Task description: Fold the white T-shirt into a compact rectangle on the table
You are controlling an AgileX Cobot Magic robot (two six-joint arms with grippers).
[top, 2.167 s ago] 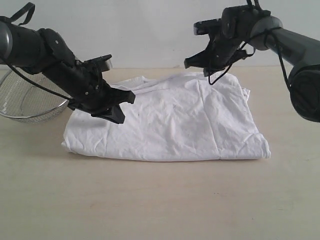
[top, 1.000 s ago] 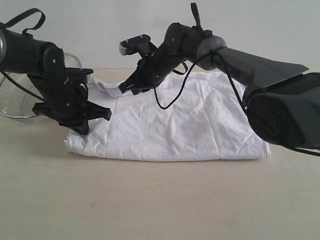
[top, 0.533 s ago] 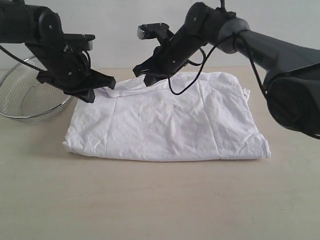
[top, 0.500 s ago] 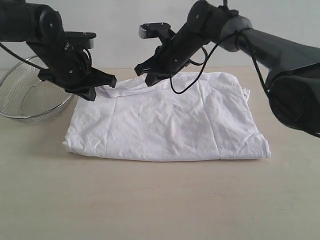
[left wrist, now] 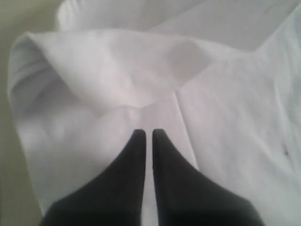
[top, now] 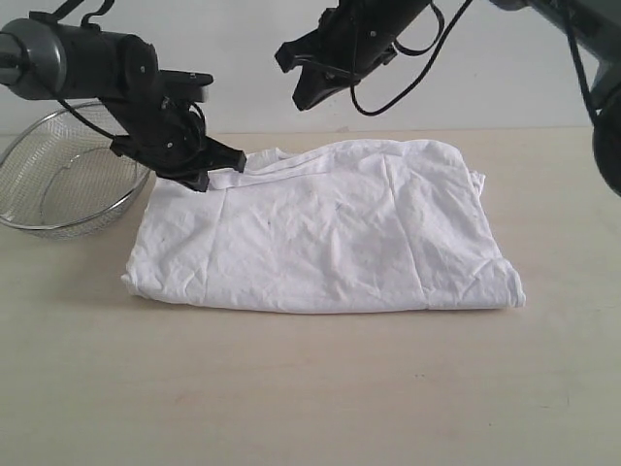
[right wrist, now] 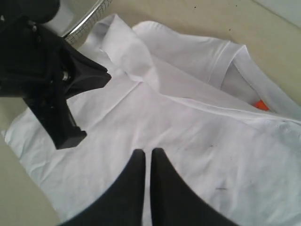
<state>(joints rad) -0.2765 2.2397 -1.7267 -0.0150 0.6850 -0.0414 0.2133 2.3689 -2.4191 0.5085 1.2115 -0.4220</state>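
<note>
The white T-shirt (top: pixel 320 233) lies folded in a rough rectangle on the table (top: pixel 310 388), with a loose sleeve fold at its far left corner (left wrist: pixel 117 66). My left gripper (top: pixel 218 167) hovers at that corner, shut and empty; its tips (left wrist: pixel 147 134) point at the fold. High over the shirt's far edge, my right gripper (top: pixel 296 83) is also shut, with nothing in it, and its tips (right wrist: pixel 146 153) are above the cloth (right wrist: pixel 197 136). The collar and an orange neck tag (right wrist: pixel 260 105) show in the right wrist view, as does the left gripper (right wrist: pixel 70 94).
A silver wire-mesh bowl (top: pixel 58 184) stands at the far left, just beside the left arm; its rim (right wrist: pixel 89 19) shows in the right wrist view. Bare tabletop stretches in front of the shirt and to its right.
The right gripper has risen from the shirt's far edge to well above it. The left gripper has shifted farther back along the left corner. The shirt lies unchanged.
</note>
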